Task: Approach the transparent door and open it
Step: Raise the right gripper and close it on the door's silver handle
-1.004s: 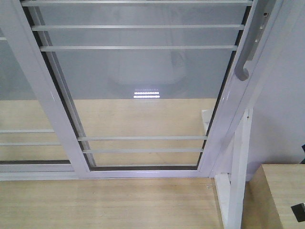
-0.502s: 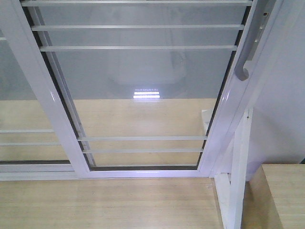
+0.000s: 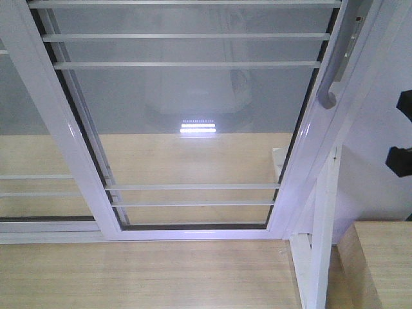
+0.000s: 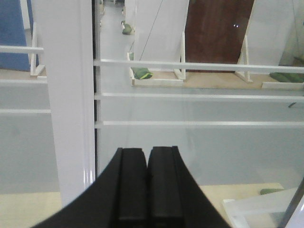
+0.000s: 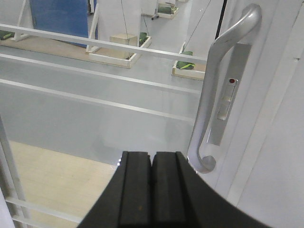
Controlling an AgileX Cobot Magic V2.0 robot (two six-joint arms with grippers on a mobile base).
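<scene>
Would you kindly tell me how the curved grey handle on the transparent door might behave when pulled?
The curved grey handle looks like smooth metal fixed to the frame, so it is probably rigid yet slippery for the right gripper. The transparent door is a tall framed glass panel overlapping its neighbour, so it likely feels heavy and slides sideways.

Bright, even indoor light; a striped ceiling-lamp glare [image 3: 198, 125] sits on the transparent door [image 3: 187, 96]. The wrist views are soft, with blurred backgrounds.
</scene>
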